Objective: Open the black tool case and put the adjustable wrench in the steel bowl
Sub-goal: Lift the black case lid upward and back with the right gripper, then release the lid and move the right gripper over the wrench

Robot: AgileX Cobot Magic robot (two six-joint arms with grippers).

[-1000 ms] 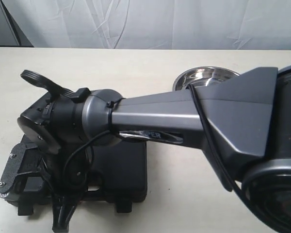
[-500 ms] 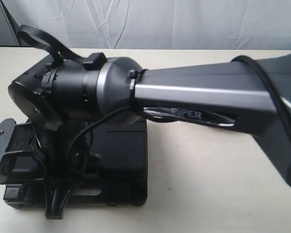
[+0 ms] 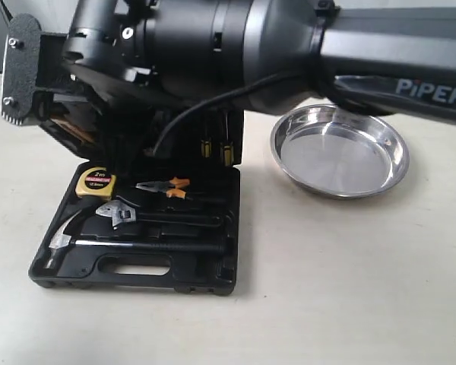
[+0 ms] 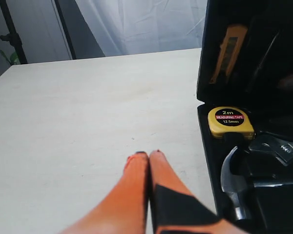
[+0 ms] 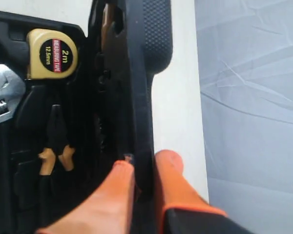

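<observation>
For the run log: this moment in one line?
black tool case: open | right tool: shut on lid | left tool: shut, empty | adjustable wrench: stowed | steel bowl: empty

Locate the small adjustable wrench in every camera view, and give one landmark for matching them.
Exterior view: small silver-headed, black-handled adjustable wrench, in the open black plastic tool case, left of centre.
Left wrist view: wrench head only, at the picture's edge.
Right wrist view: wrench head only, at the picture's edge.
Shared landmark: the round yellow tape measure beside the head.
</observation>
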